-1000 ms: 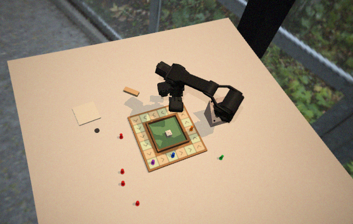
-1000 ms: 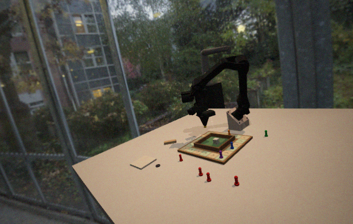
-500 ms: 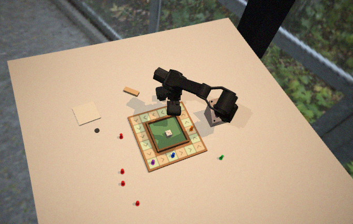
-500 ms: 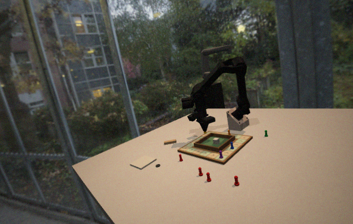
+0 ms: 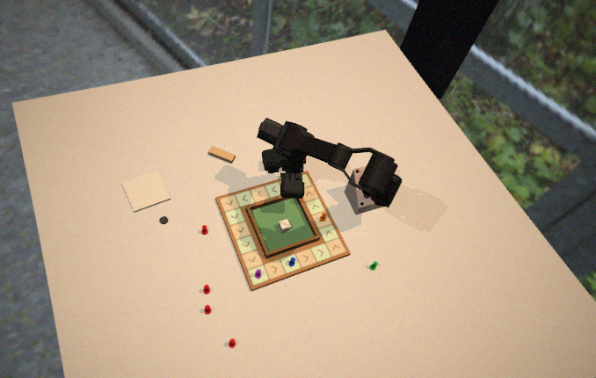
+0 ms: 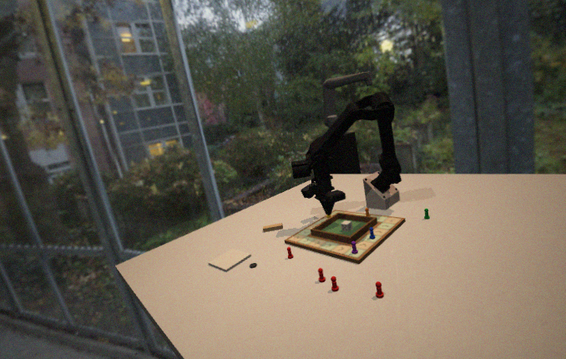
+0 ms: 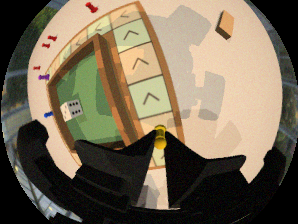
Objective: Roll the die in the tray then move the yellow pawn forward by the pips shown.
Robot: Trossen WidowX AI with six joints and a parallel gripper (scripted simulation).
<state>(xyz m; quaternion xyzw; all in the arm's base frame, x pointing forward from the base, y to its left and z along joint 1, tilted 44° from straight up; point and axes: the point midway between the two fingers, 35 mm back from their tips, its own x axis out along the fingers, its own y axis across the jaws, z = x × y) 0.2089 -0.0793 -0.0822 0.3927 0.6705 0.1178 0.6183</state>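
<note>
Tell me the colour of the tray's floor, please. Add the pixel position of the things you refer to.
Green; the top view shows the tray [image 5: 258, 243] [image 6: 332, 237] [image 7: 102, 65] best.

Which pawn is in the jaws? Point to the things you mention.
The yellow pawn [image 6: 329, 216] [image 7: 160, 137], pinched between the fingertips; the orange [image 5: 323, 216] [image 6: 366, 212], blue [image 5: 292, 261] [image 6: 371, 232] [image 7: 48, 115] and purple [image 5: 258, 272] [image 6: 354, 247] [image 7: 44, 77] pawns stand on the board [image 5: 252, 287] [image 6: 357, 261] [image 7: 177, 127].

The gripper [image 5: 292, 187] [image 6: 328, 214] [image 7: 160, 133] points down, its fingers closed on the yellow pawn [image 6: 329, 215] [image 7: 160, 137] at their tips. The wrist [image 5: 294, 162] [image 6: 321, 180] is above the gripper; the arm [image 5: 321, 145] [image 6: 343, 124] rises from there, bends at a high elbow [image 6: 372, 104], then drops to its base [image 5: 354, 199] [image 6: 375, 199], off to the gripper's side.
</note>
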